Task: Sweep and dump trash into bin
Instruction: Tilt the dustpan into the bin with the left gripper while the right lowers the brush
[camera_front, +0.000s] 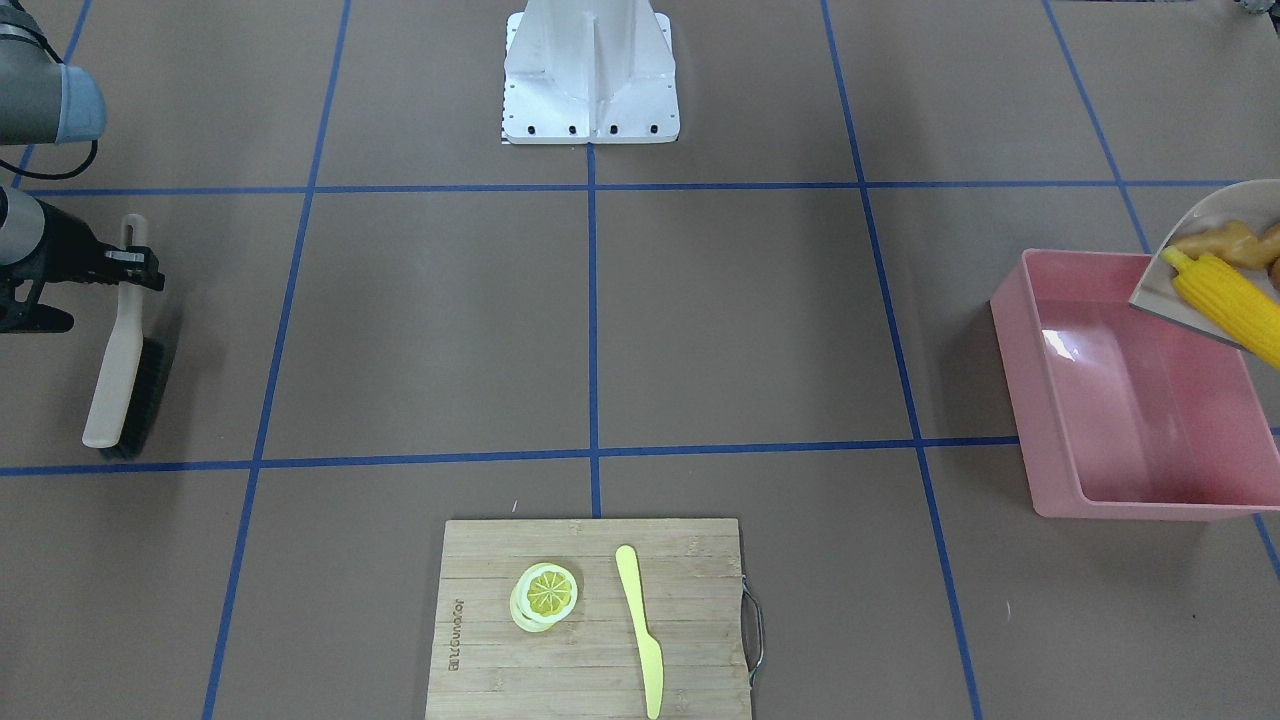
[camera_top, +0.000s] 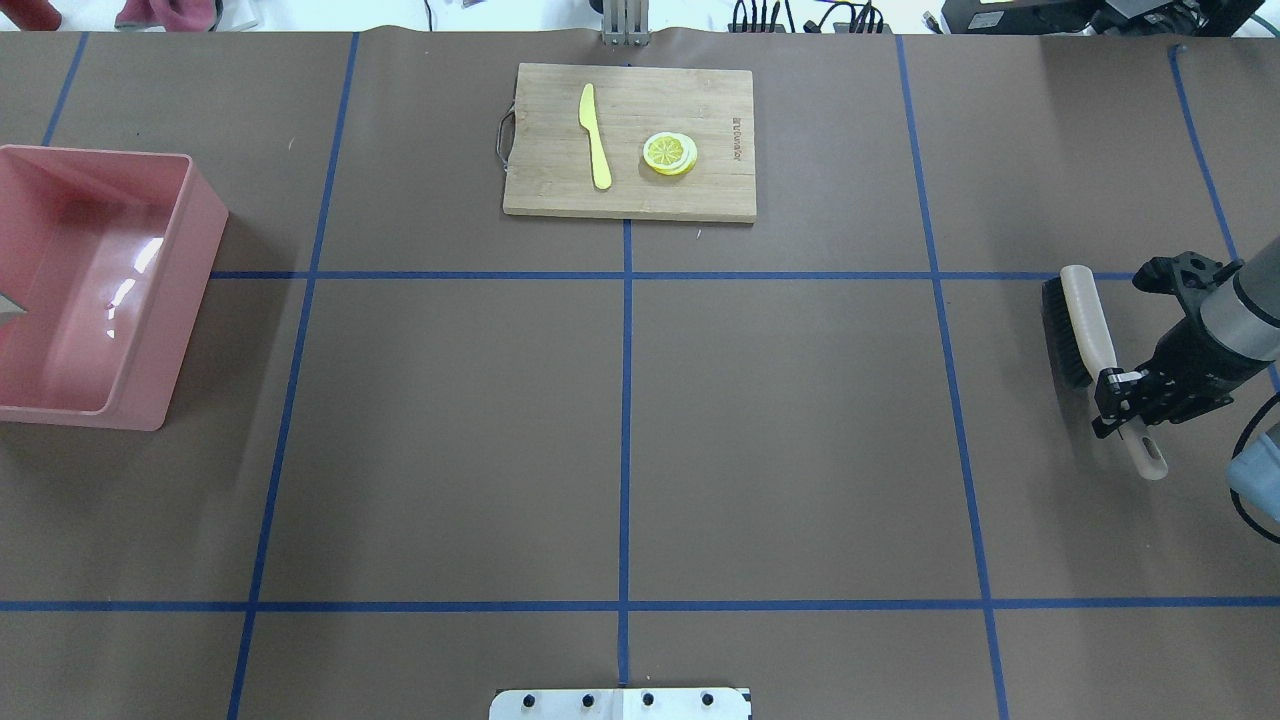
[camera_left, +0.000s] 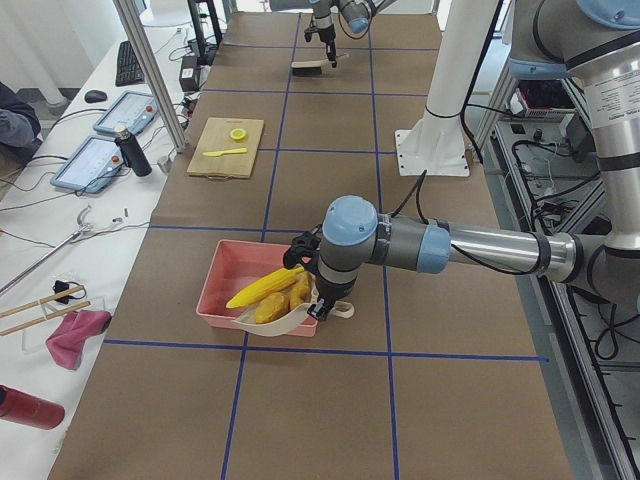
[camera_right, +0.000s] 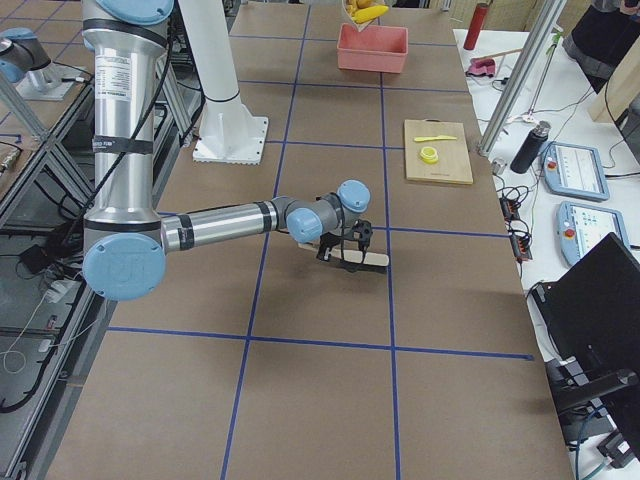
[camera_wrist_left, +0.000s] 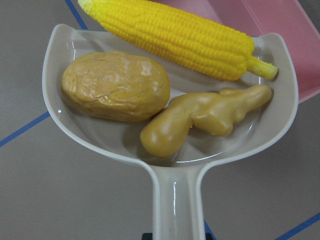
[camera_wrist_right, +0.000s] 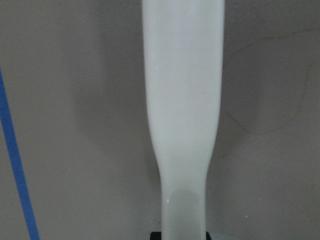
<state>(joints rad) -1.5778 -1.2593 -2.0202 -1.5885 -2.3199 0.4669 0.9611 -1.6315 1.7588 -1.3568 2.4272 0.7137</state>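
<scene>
my dustpan (camera_wrist_left: 175, 200) overhangs the bin (camera_front: 1130, 420) at the left end of the worktop (camera_top: 780, 430); my brush (camera_top: 1090, 320) blocks the right end; a cutting board (camera_top: 700, 190) lines the far edge's middle; between them the whole centre lies open to me.

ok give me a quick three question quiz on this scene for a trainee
1. True or false: the corn cob already lies inside the pink bin.
2. What is the right gripper shut on? A) a sponge B) the brush handle C) nothing
3. How many toy foods sit in the dustpan?

Key: 1. False: it is in the dustpan, which is held over the bin's edge. 2. B. 3. Three: corn cob, potato, ginger root.
</scene>
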